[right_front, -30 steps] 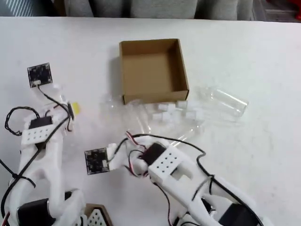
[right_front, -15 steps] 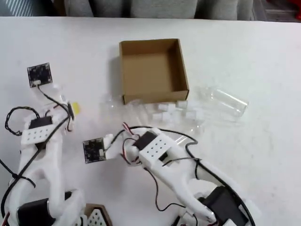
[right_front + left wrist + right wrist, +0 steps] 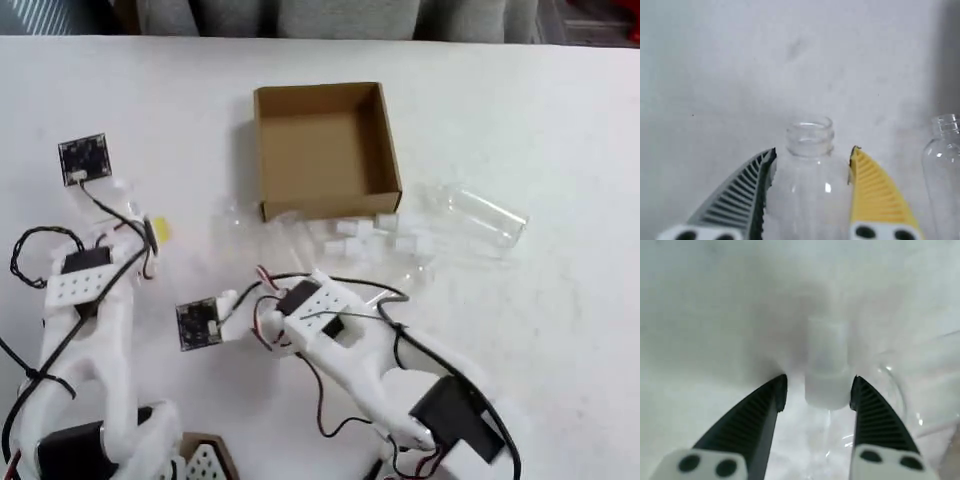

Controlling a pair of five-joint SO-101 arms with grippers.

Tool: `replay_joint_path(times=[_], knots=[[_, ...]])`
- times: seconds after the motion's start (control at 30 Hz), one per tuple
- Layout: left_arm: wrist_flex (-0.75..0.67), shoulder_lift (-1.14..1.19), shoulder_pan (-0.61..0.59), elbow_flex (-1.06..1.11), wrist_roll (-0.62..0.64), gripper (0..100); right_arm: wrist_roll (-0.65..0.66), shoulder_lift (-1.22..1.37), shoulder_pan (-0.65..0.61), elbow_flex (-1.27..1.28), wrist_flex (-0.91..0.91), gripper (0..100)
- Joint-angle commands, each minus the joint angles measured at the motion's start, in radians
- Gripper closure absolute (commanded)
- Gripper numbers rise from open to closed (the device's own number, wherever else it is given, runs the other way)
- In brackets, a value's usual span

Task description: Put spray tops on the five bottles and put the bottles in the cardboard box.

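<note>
My left gripper (image 3: 810, 160) is shut on a clear, uncapped bottle (image 3: 810, 145) between its grey and yellow fingers; in the high view it (image 3: 140, 220) sits at the table's left side. My right gripper (image 3: 817, 385) has a white spray top (image 3: 826, 375) between its open black fingers, with the dip tube hanging down. From above, the right gripper (image 3: 238, 300) is mid-table, below the cardboard box (image 3: 320, 150), which is empty. Several clear bottles (image 3: 480, 215) and loose spray tops (image 3: 362, 238) lie in front of the box and to its right.
Another clear bottle (image 3: 942, 165) lies beside the held one. The right arm's body (image 3: 350, 350) and cables stretch across the near middle of the table. Bare white tabletop lies behind the box and at far right.
The right arm has shifted slightly forward, its wrist and camera staying near the table's middle. The left arm has kept still.
</note>
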Motion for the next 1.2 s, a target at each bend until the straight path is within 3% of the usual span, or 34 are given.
replay_joint_path(times=[0.0,0.27,0.43,0.53,0.7,0.97,1.03,1.17], knots=[[-0.021,-0.051,-0.007,0.005,0.011,98,-0.002,0.028,-0.015,-0.063,-0.016,81.4],[-0.023,-0.051,-0.007,0.008,0.011,98,-0.002,0.013,-0.027,-0.072,-0.001,81.7],[-0.023,-0.051,-0.007,0.008,0.011,98,-0.002,0.012,-0.022,-0.074,-0.008,99.1],[-0.023,-0.051,-0.007,0.008,0.011,98,-0.011,0.010,-0.013,-0.100,0.019,97.4],[-0.023,-0.051,0.005,0.009,0.011,98,-0.265,-0.108,0.097,-0.229,0.176,98.4],[-0.023,-0.059,0.064,0.014,0.009,98,-0.819,-0.541,0.438,-0.321,0.363,98.3],[-0.023,-0.061,0.091,0.005,0.009,98,-0.893,-0.639,0.503,-0.321,0.397,98.3],[-0.023,-0.062,0.159,-0.037,0.009,98,-0.905,-0.825,0.588,-0.285,0.415,98.3]])
